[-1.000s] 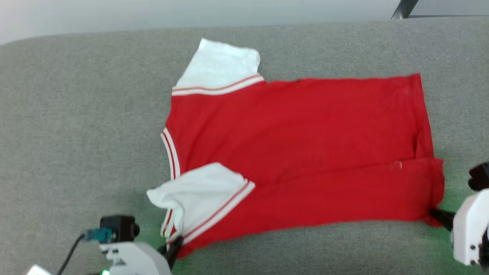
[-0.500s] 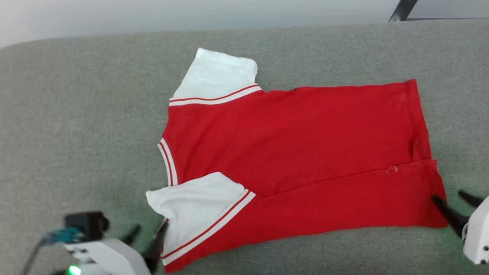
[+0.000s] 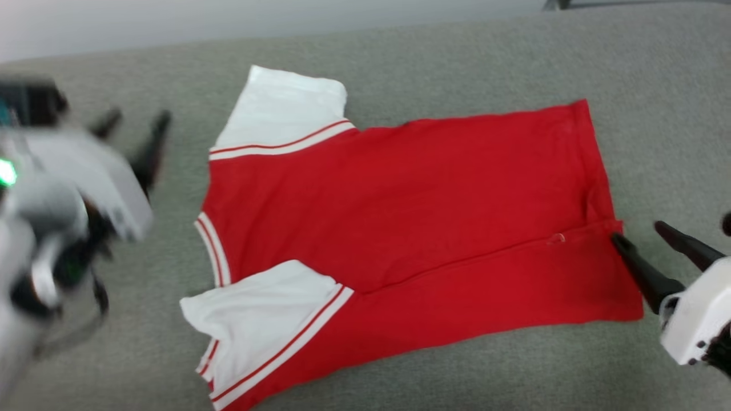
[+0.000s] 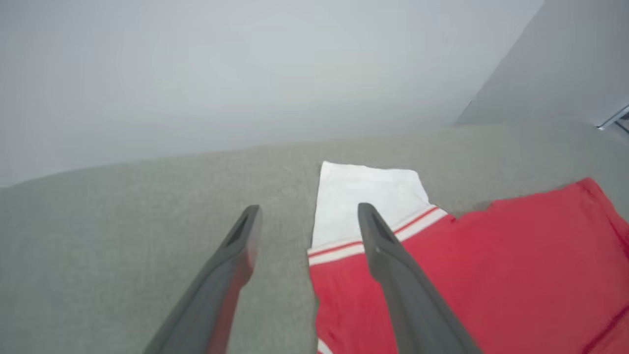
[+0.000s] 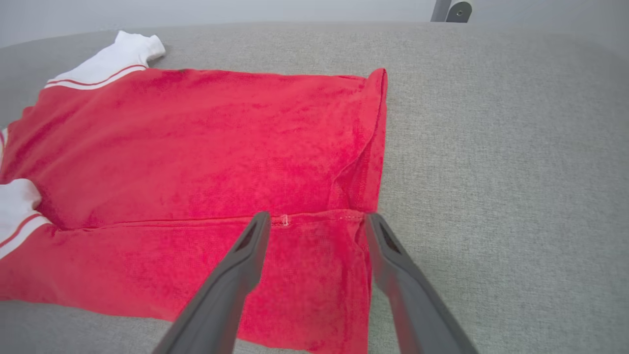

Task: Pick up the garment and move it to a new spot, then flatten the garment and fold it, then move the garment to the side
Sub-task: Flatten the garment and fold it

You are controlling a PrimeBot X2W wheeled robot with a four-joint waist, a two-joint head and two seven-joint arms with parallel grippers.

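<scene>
While the garment [image 3: 411, 217] lies part-folded on grey padding [image 3: 457, 68], left gripper [image 3: 139, 117] spread beside it, right gripper [image 3: 639, 233] spread at hem.

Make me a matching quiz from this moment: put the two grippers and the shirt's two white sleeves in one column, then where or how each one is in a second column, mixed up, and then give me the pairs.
Column A
1. left gripper
2. right gripper
3. far white sleeve
4. near white sleeve

Column B
a. open, at the hem end of the garment
b. spread flat on the grey surface
c. folded in, partly over the red body
d. open, off the collar end, over bare surface

Pairs: 1-d, 2-a, 3-b, 4-c
</scene>
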